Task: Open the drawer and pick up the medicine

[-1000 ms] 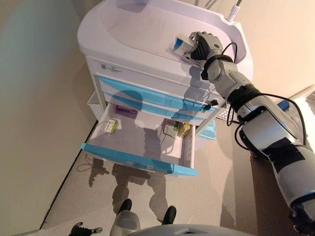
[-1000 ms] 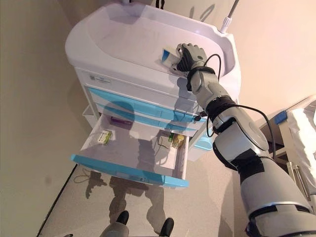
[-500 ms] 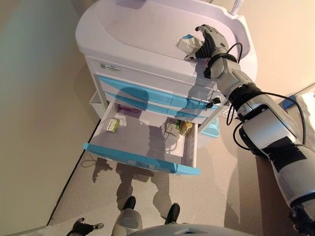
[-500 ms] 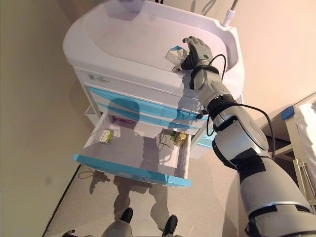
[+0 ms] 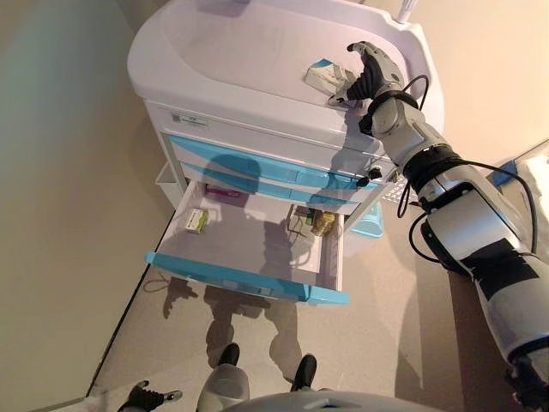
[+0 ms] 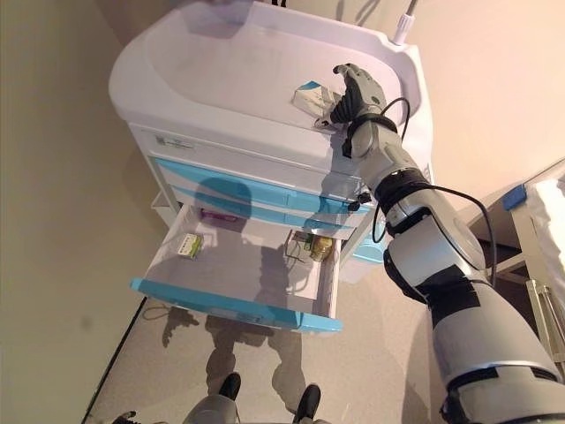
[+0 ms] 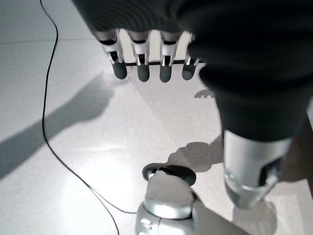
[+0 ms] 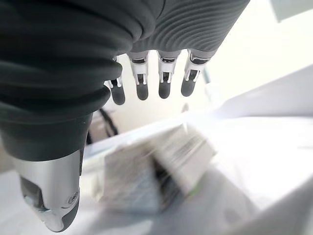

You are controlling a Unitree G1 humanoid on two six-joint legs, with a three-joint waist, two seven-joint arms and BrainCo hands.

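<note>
- A white and blue medicine box [image 5: 326, 77] is seen lying on the white top of the medical cart [image 5: 223, 51], near its right edge.
- The right hand [image 5: 371, 70] is held just beside the box with fingers straight and spread, nothing gripped.
- The lowest blue-fronted drawer [image 5: 249, 279] is pulled open; a small green box [image 5: 196, 220] and a yellow bottle [image 5: 322, 223] are seen inside.
- The left hand [image 7: 146, 63] is seen over the floor, fingers relaxed and empty.
</note>
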